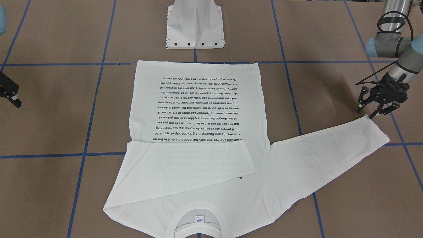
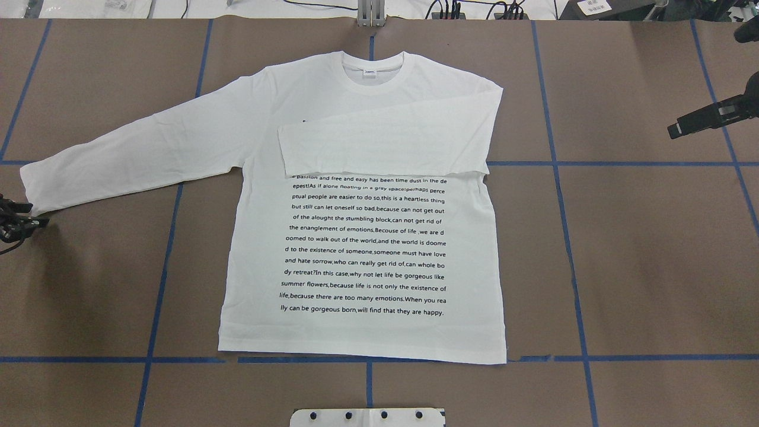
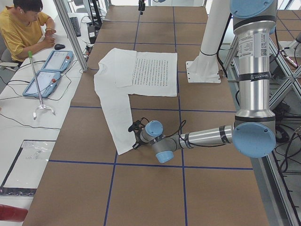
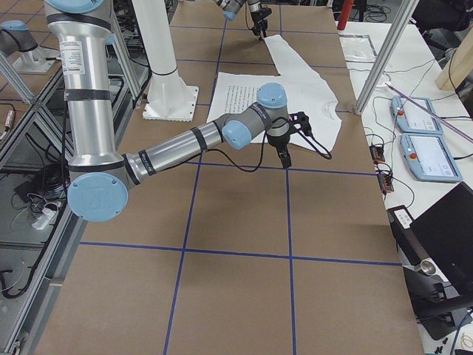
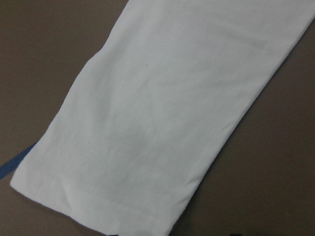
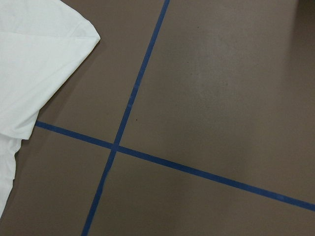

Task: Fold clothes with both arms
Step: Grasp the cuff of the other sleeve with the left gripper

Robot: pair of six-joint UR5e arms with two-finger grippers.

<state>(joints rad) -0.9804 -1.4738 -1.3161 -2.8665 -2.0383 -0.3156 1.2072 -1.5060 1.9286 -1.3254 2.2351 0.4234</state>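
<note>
- Pedestal base [image 2: 367,417]: white metal, at the near edge of my overhead view, bolted to the bench [image 2: 640,267], which is brown with blue tape lines [image 2: 572,261] in a grid.
- T-shirt [image 2: 362,249]: white, long-sleeved, lying flat mid-bench, printed text up, hem toward the base, collar [image 2: 373,74] and neck label on the far side.
- Sleeve on the robot's right [image 2: 382,145]: folded across the chest, covering the top lines of text.
- Sleeve on the robot's left [image 2: 136,154]: stretched out flat toward the bench's left end, its cuff [image 5: 88,201] filling my left wrist view.
- Left claw [image 1: 373,109]: fingers spread, tips pointing down just at the cuff's edge; I cannot tell whether they touch the cloth.
- Right claw [image 1: 13,99]: off to the shirt's right, well apart from it, over bare bench; it is spread wide open. Its wrist view shows only a shirt corner [image 6: 44,59] and crossed tape.
- Operator [image 3: 23,28]: yellow shirt, seated beyond the bench's far side.
</note>
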